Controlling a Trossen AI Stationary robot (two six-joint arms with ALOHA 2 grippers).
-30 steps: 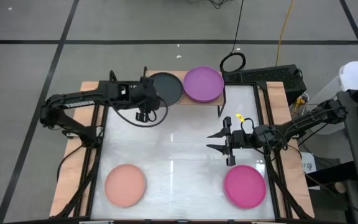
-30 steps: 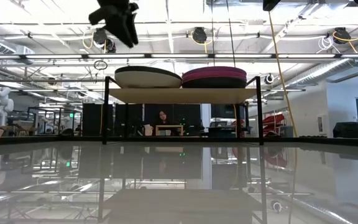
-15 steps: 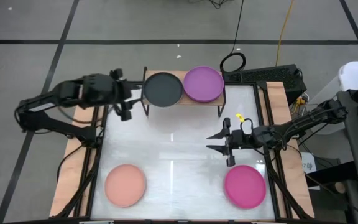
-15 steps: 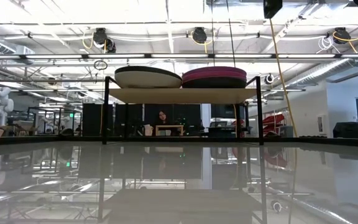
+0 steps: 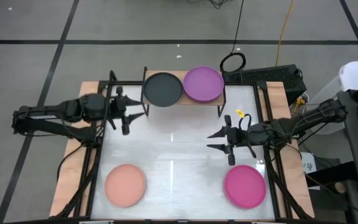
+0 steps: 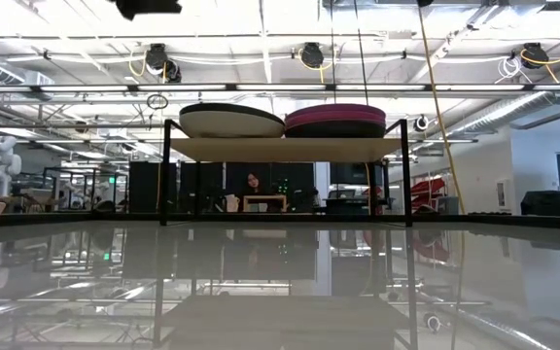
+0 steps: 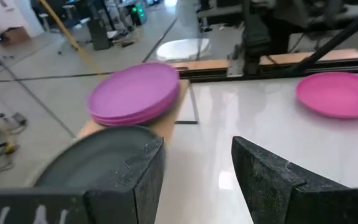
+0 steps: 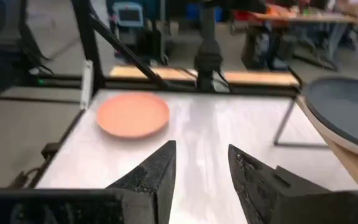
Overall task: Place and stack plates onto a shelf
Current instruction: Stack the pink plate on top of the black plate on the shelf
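The light-wood shelf (image 5: 222, 99) stands at the table's far edge. On it rest a stack topped by a dark grey plate (image 5: 163, 89) and a stack topped by a purple plate (image 5: 203, 83). A salmon plate (image 5: 125, 185) lies flat near the near-left corner, a magenta plate (image 5: 245, 185) near the near-right corner. My left gripper (image 5: 125, 112) is open, above the table just left of the shelf. My right gripper (image 5: 221, 142) is open, over the table's right half, above and beyond the magenta plate. Neither gripper holds anything.
The white tabletop (image 5: 179, 155) lies bare between the two loose plates and in front of the shelf. Black frame rails (image 5: 271, 174) run along both sides. In the low view the shelf's black legs (image 6: 165, 175) stand at the far end.
My left gripper has drawn up and back from above the dark grey plate toward the table's left edge, then come a little nearer beside the shelf. The dark grey plate stays on the shelf stack. My right arm has hardly moved.
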